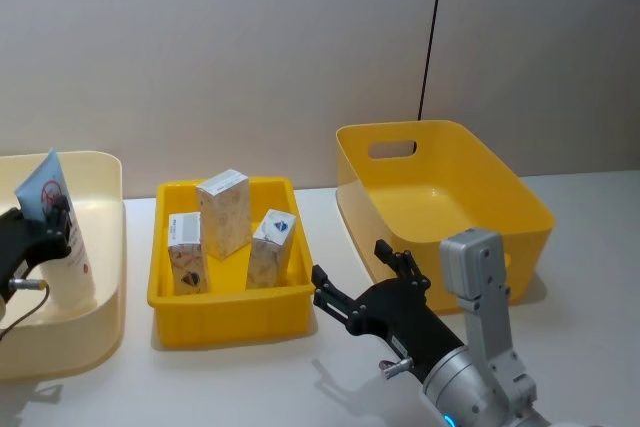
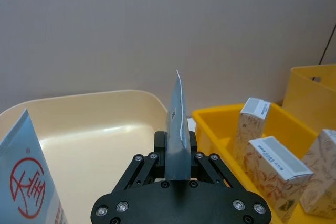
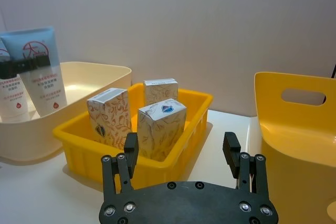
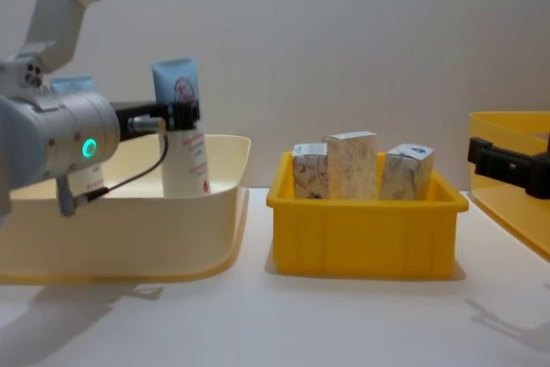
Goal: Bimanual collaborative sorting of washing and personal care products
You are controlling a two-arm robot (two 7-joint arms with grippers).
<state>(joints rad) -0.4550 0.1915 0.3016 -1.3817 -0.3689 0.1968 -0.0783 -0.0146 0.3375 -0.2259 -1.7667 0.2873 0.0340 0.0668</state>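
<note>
White worktop [image 1: 230, 377], carrying three bins in a row. Right: deep yellow bin [image 1: 500, 187] with a handle slot, its floor bare where visible. Left: wide cream bin [image 1: 108, 277], holding two light-blue tubes. Centre: shallow yellow tray [image 1: 230, 312], holding three patterned boxes, all upright: tall box [image 1: 224, 212] at the far side, left box [image 1: 187, 252] and right box [image 1: 272, 247] nearer. Held tube [image 4: 176, 83]: upright in the cream bin, near its right side, cap end down; whether its base rests on the bin floor cannot be told. Second tube [image 2: 26, 182]: upright just beside it, further left. Left gripper [image 2: 176, 148]: clamped across the held tube just below the crimped top. Right gripper [image 3: 181, 148]: spread wide, holding nothing, hovering over the near worktop between tray and deep bin. Progress, as judged: nearly complete, since every product in view sits with its own kind. Left to do: release the held tube and withdraw the arm.
</note>
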